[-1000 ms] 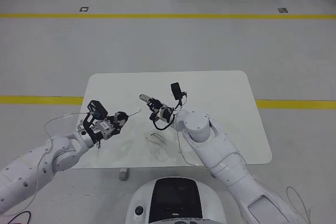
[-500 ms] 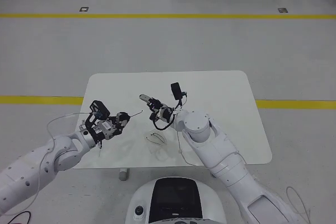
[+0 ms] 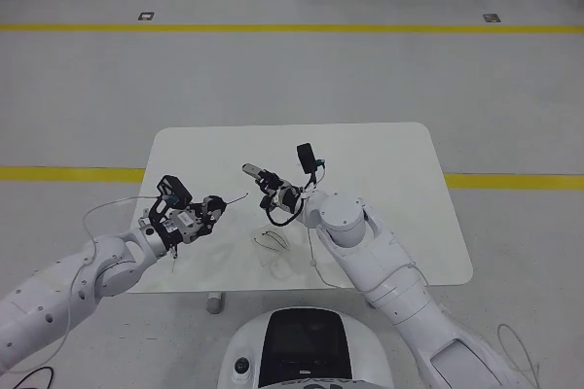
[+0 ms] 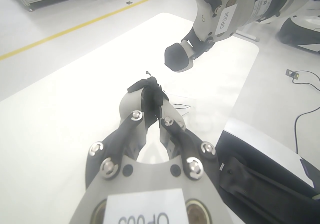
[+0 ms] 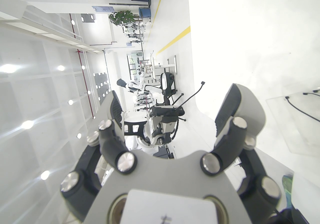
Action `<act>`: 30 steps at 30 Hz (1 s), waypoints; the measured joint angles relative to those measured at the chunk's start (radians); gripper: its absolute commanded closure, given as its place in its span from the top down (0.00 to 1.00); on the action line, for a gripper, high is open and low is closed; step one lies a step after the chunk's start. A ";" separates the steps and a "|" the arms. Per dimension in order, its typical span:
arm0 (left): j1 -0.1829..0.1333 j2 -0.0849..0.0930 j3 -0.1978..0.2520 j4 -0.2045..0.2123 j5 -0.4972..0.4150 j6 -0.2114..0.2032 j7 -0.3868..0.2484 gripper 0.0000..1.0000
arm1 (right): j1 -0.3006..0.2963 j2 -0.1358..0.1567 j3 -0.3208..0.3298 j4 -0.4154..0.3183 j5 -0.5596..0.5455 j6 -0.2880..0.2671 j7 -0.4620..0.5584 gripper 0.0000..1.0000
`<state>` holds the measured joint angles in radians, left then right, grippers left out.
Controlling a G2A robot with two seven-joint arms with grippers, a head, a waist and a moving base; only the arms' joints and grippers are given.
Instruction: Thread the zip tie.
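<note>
Pinched in the left gripper [image 3: 211, 205] above the white table [image 3: 370, 156], the thin black plastic zip tie [image 3: 236, 200] points its long axis toward three o'clock, at the right gripper [image 3: 261, 185], spread wide and empty.

Air gap between left gripper [image 3: 212, 204], right gripper [image 3: 260, 187]

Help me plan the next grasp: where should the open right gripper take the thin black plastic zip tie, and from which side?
Probably the free stretch of the thin black plastic zip tie, just behind its small head. It juts through the air from the shut left gripper toward the right gripper, so come head-on, fingers closing across the strap.
</note>
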<state>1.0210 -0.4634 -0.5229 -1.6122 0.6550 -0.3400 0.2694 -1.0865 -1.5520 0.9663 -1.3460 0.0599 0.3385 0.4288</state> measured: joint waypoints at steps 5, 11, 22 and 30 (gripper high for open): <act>-0.001 0.002 0.003 0.001 0.002 0.000 0.002 0.00 | 0.000 0.000 0.000 0.000 0.000 0.000 0.000 1.00; -0.002 0.003 0.007 -0.001 0.002 0.000 0.001 0.00 | 0.000 0.000 0.000 0.000 0.000 0.000 0.000 1.00; -0.003 0.005 0.014 -0.001 -0.039 0.000 -0.008 0.00 | 0.000 0.000 0.000 0.000 0.000 0.000 0.000 1.00; -0.008 0.008 0.020 0.000 -0.050 0.000 -0.011 0.00 | 0.000 0.000 0.000 0.000 0.000 0.000 0.000 1.00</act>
<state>1.0133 -0.4551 -0.5027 -1.6126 0.6048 -0.3400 0.2585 -1.0865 -1.5520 0.9663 -1.3460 0.0599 0.3385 0.4288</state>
